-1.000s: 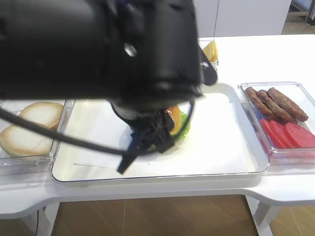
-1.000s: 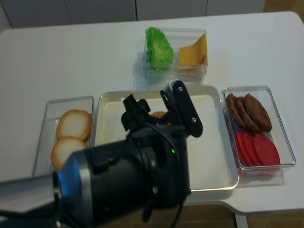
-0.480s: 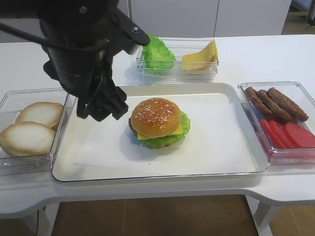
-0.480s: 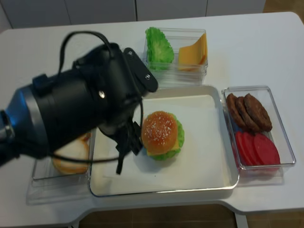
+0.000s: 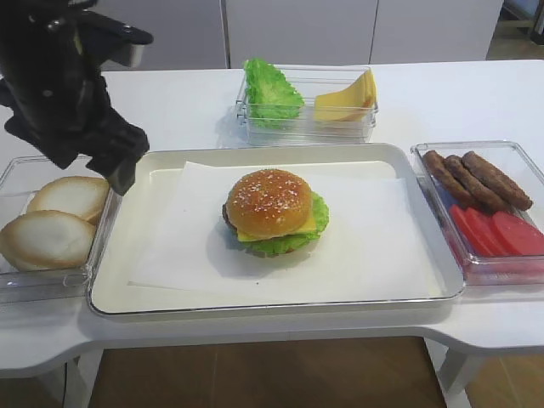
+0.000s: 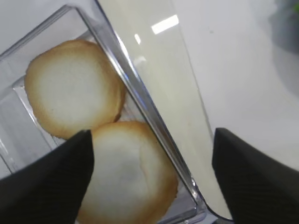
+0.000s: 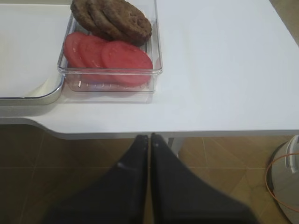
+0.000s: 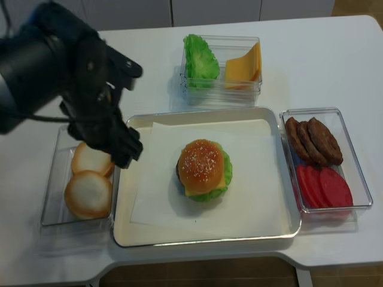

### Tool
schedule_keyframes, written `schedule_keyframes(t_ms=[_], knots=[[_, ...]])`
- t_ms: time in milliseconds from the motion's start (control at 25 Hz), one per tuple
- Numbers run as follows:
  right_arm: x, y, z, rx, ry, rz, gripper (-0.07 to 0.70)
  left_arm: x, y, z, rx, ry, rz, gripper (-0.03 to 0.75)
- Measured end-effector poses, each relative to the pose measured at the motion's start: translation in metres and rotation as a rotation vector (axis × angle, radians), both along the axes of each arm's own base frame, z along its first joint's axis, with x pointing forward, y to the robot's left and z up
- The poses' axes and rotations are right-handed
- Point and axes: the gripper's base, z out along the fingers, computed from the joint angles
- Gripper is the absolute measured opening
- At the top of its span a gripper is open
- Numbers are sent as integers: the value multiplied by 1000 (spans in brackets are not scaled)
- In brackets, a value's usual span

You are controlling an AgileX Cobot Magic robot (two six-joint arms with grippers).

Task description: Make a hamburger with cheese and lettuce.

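Note:
The hamburger (image 5: 270,211) (image 8: 203,169) sits in the middle of the paper-lined tray (image 5: 255,308), topped with a browned, seeded bun. A corner of the yellow cheese (image 5: 303,226) and the frilly lettuce (image 5: 318,211) poke out under the bun. My left gripper (image 5: 119,170) (image 8: 125,155) (image 6: 152,135) hangs open and empty over the tray's left rim, beside the bun box and well left of the burger. My right gripper (image 7: 149,137) is shut and empty, off the table's front edge over the floor, below the tomato box.
A clear box with two pale bun halves (image 5: 51,225) (image 6: 74,107) stands left of the tray. Behind the tray a box holds a lettuce heap (image 5: 270,89) and a cheese bundle (image 5: 348,89). On the right a box holds brown patties and tomato slices (image 5: 489,208) (image 7: 112,51).
My left arm has swung away from above the hamburger to the left, uncovering the finished stack. It now hangs over the tray's left rim. The hamburger itself has not moved.

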Motion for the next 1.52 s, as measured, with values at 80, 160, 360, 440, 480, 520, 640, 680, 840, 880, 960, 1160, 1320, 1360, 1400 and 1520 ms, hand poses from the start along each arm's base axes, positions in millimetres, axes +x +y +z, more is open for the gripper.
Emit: schedule_keyframes(t_ms=[80, 160, 360, 440, 480, 520, 640, 680, 840, 880, 960, 1160, 1320, 1360, 1400, 1520], knots=[[0, 0, 0, 0, 0, 0, 84, 5, 15, -1, -49, 25, 53, 587], [0, 0, 0, 0, 0, 0, 84, 9, 29, -1, -88, 41, 102, 587], [0, 0, 0, 0, 0, 0, 84, 13, 52, 3, -124, 20, 174, 587], [0, 0, 0, 0, 0, 0, 84, 10, 60, 6, -133, -2, 195, 586], [0, 0, 0, 0, 0, 0, 84, 7, 65, 7, -135, -9, 208, 587], [0, 0, 0, 0, 0, 0, 84, 5, 70, 9, -137, -17, 222, 586], [0, 0, 0, 0, 0, 0, 84, -7, 84, 13, -141, -35, 262, 587], [0, 0, 0, 0, 0, 0, 91, -12, 89, 14, -143, -41, 276, 587], [0, 0, 0, -2, 0, 1, 84, -30, 104, 20, -158, -64, 329, 587], [0, 0, 0, -2, 0, 1, 84, -36, 108, 21, -162, -72, 341, 587], [0, 0, 0, -2, 0, 1, 84, -47, 111, 24, -167, -80, 353, 587], [0, 0, 0, -2, 0, 1, 84, -78, 117, 35, -176, -132, 371, 587], [0, 0, 0, -2, 0, 1, 84, -104, 120, 39, -164, -143, 382, 587], [0, 0, 0, -2, 0, 1, 84, -109, 121, 39, -160, -147, 386, 587], [0, 0, 0, -2, 0, 1, 84, -117, 121, 40, -160, -153, 388, 586], [0, 0, 0, 13, 0, -8, 84, -137, 122, 42, -169, -172, 407, 586]])
